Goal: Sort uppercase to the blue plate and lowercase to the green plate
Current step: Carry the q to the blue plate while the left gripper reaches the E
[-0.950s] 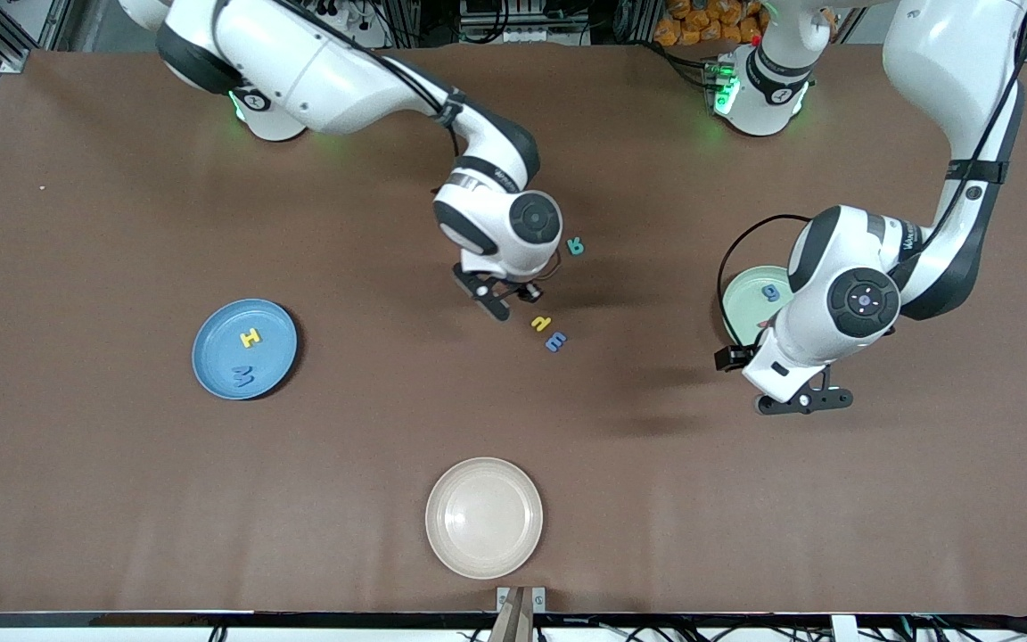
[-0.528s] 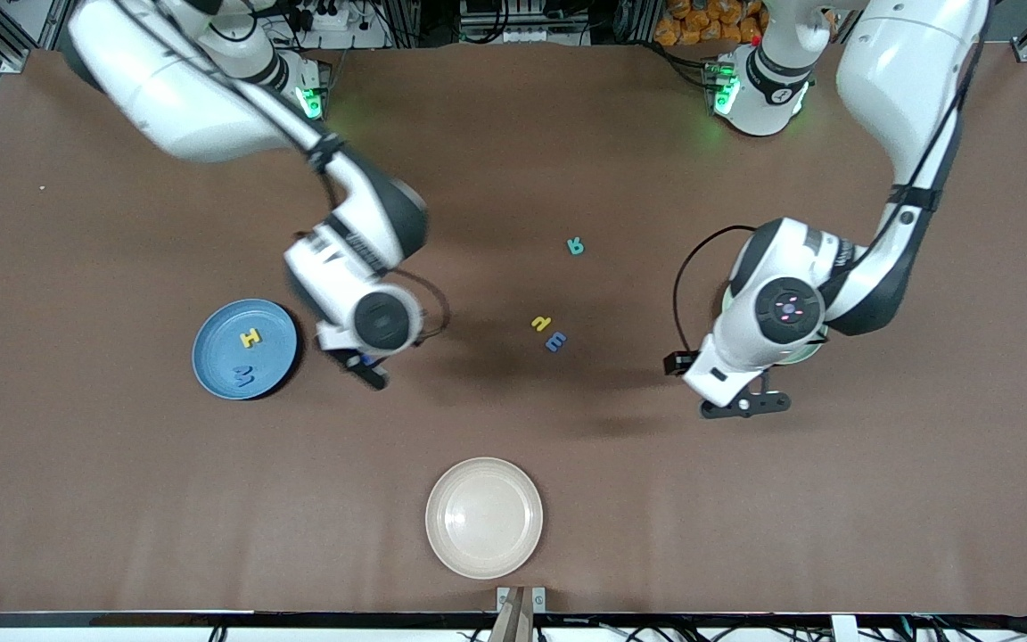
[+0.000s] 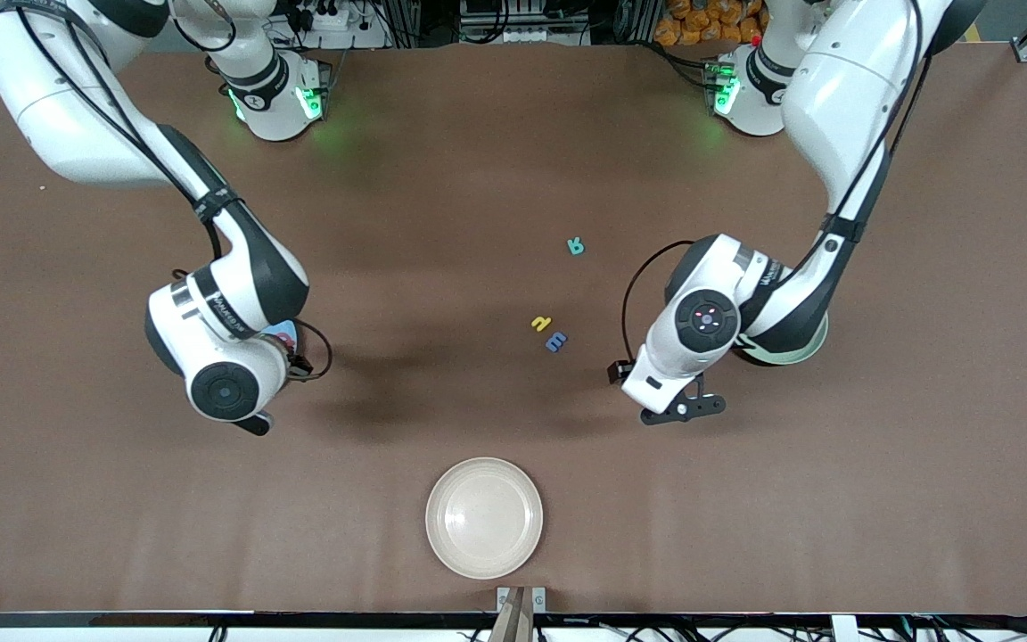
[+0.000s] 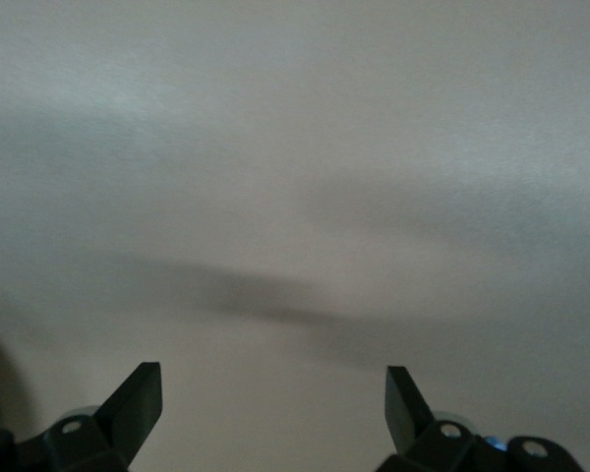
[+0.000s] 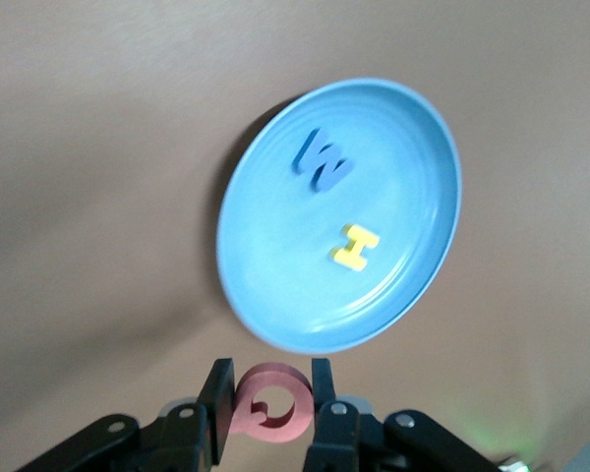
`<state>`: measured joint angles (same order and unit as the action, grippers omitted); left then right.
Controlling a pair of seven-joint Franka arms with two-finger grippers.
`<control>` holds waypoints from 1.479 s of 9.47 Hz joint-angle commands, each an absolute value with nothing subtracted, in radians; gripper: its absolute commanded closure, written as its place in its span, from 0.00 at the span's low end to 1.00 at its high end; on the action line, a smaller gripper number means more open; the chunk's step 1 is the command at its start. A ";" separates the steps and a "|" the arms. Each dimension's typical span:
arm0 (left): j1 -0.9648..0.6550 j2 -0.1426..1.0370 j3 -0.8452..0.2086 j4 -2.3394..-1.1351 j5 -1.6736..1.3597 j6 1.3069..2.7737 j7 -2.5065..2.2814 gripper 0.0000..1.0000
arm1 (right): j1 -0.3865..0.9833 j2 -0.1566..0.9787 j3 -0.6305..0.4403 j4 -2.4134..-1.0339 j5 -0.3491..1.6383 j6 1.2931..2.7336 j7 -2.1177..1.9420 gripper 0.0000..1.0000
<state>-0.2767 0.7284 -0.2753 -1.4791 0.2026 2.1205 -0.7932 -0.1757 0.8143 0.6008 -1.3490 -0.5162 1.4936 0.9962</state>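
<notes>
In the right wrist view my right gripper is shut on a red Q, hanging just off the rim of the blue plate. A blue W and a yellow H lie in that plate. In the front view the right hand covers most of the blue plate. My left gripper is open over bare table, beside the green plate, which the left arm mostly hides. A teal R, a small yellow letter and a blue m lie mid-table.
A cream plate with nothing in it sits near the table's front edge, nearer the front camera than the loose letters. The left wrist view shows only bare brown table between the open fingers.
The right arm swung from the middle of the table to the blue plate, carrying the red Q. The left arm moved off the green plate toward the middle letters, gripper still open.
</notes>
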 commanded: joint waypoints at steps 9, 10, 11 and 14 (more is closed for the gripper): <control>-0.491 0.836 -0.176 -1.417 0.221 2.299 -0.922 0.00 | -0.210 0.808 0.512 -1.351 -0.563 1.488 0.706 0.00; -0.494 0.839 -0.178 -1.417 0.219 2.313 -0.939 0.00 | -0.206 0.807 0.514 -1.326 -0.557 1.485 0.701 0.00; -0.498 0.850 -0.178 -1.417 0.219 2.345 -0.957 0.00 | -0.203 0.805 0.521 -1.304 -0.551 1.482 0.700 0.00; -0.598 0.893 -0.163 -1.420 0.224 2.419 -0.966 0.00 | -0.204 0.796 0.555 -1.281 -0.552 1.467 0.696 0.00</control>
<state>-0.5346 0.8663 -0.1887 -1.4418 0.2050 2.4034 -0.9457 -0.1963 0.8137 0.5290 -1.2988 -0.5440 1.4839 0.7129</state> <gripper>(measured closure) 0.000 0.000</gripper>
